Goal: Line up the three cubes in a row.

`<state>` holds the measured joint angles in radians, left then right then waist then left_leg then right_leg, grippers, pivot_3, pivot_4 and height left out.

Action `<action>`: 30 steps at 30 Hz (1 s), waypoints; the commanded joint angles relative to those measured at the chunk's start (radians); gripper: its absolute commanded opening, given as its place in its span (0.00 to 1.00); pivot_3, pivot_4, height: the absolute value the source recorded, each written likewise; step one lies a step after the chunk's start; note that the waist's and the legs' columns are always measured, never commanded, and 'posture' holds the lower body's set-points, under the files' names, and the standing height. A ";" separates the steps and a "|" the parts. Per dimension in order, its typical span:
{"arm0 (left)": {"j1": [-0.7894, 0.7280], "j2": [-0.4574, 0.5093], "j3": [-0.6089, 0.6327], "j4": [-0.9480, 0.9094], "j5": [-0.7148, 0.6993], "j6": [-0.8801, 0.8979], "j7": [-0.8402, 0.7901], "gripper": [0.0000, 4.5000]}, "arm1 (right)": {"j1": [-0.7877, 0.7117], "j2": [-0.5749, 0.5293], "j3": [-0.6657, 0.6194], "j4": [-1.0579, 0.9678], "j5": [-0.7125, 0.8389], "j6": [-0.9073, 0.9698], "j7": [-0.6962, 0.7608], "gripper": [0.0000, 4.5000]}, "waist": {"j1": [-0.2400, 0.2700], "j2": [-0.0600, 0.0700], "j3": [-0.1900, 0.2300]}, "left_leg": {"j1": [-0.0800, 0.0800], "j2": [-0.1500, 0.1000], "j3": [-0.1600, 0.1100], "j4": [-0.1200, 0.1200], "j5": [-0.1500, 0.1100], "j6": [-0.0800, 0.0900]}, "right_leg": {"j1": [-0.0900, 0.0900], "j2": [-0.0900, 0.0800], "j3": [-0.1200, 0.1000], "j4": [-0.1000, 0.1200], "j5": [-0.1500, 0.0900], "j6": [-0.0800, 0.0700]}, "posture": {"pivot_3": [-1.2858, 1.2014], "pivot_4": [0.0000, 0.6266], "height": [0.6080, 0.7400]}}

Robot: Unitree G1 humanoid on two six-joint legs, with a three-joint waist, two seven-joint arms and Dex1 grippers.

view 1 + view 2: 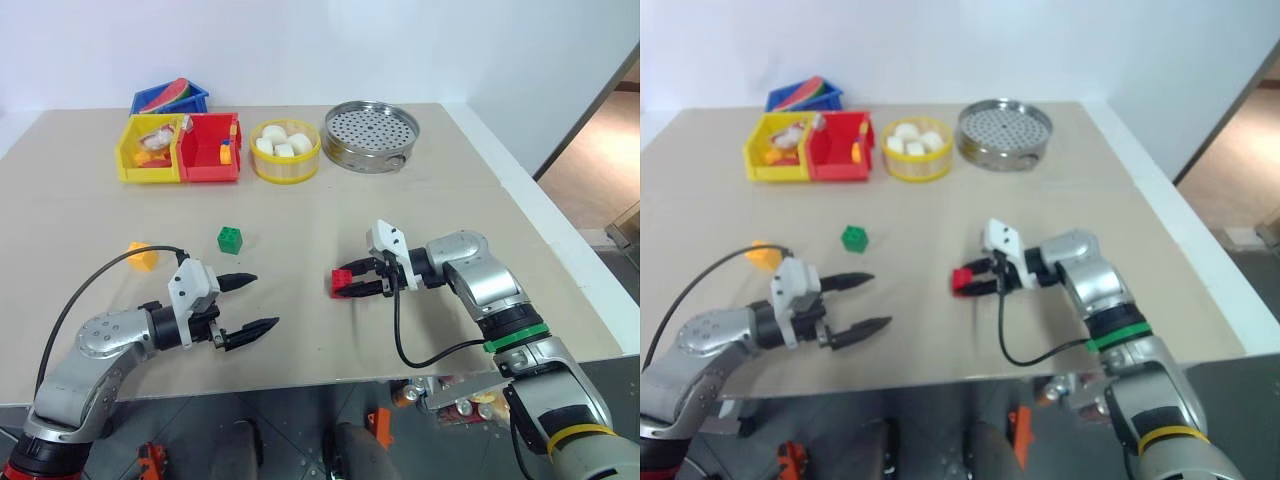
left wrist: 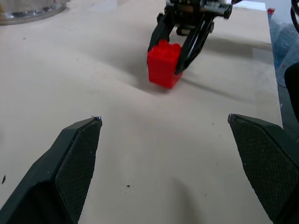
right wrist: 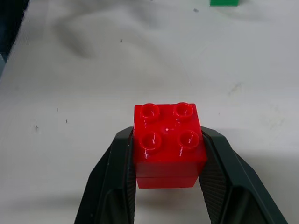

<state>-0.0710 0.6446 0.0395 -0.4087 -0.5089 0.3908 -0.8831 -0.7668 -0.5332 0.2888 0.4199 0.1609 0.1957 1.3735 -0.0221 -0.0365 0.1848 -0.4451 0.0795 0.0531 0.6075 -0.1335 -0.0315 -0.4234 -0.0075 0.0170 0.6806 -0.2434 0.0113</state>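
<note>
Bench [image 1: 300,215]: beige, carrying cubes.
Red cube [image 1: 342,283]: clamped in right gripper [image 1: 352,280], right of green cube [image 1: 230,240].
Yellow cube [image 1: 141,256]: left of green cube.
Left gripper [image 1: 252,303]: fingers apart, empty, below green cube.

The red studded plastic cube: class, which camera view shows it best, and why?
The right wrist view: the red studded plastic cube shows large, its four studs plain, clamped between the right gripper fingers. The left wrist view shows it smaller, from the side. Both eye views show it tiny on the table.
</note>
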 commanded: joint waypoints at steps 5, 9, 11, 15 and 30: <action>-0.006 0.007 0.008 -0.039 -0.002 -0.005 0.005 1.00 | -0.090 0.014 -0.005 0.090 -0.018 -0.091 0.076 0.28 | -0.001 0.000 0.000 | 0.000 0.001 0.000 0.000 0.000 0.000 | 0.000 0.001 0.000 0.000 0.001 -0.001 | 0.52 0.24 1.00; -0.012 0.004 0.003 -0.041 -0.001 -0.001 0.010 1.00 | -0.116 0.029 -0.007 0.173 -0.040 -0.144 0.084 0.28 | 0.000 0.000 0.000 | 0.000 0.001 0.000 0.000 0.000 0.000 | 0.000 0.001 0.000 0.000 0.001 -0.001 | 0.52 0.24 1.00; -0.012 0.004 0.003 -0.042 -0.001 0.000 0.012 1.00 | -0.122 0.035 -0.009 0.200 -0.048 -0.159 0.090 0.39 | 0.000 0.000 0.000 | 0.000 0.001 0.000 0.000 0.000 0.000 | 0.000 0.001 0.000 0.000 0.001 -0.001 | 0.52 0.24 1.00; -0.011 0.005 0.002 -0.043 0.001 0.001 0.016 1.00 | -0.125 0.046 -0.010 0.247 -0.070 -0.229 0.090 0.75 | 0.000 0.000 0.000 | 0.000 0.001 0.000 0.000 0.000 0.000 | 0.000 0.001 0.000 0.000 0.001 -0.001 | 0.52 0.24 1.00; -0.144 -0.124 0.141 -0.021 0.023 0.133 0.413 1.00 | -0.063 -0.015 -0.140 -0.094 0.050 -0.012 0.017 1.00 | 0.001 0.000 0.000 | 0.000 0.002 -0.001 0.000 0.000 0.000 | 0.000 0.002 -0.001 0.000 0.001 -0.001 | 0.52 0.24 1.00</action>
<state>-0.1885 0.5289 0.1502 -0.4126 -0.5014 0.5121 -0.5320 -0.8441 -0.5313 0.1807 0.3925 0.1822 0.1460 1.4018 -0.0211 -0.0364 0.1848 -0.4447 0.0810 0.0526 0.6076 -0.1334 -0.0316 -0.4229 -0.0060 0.0167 0.6809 -0.2423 0.0104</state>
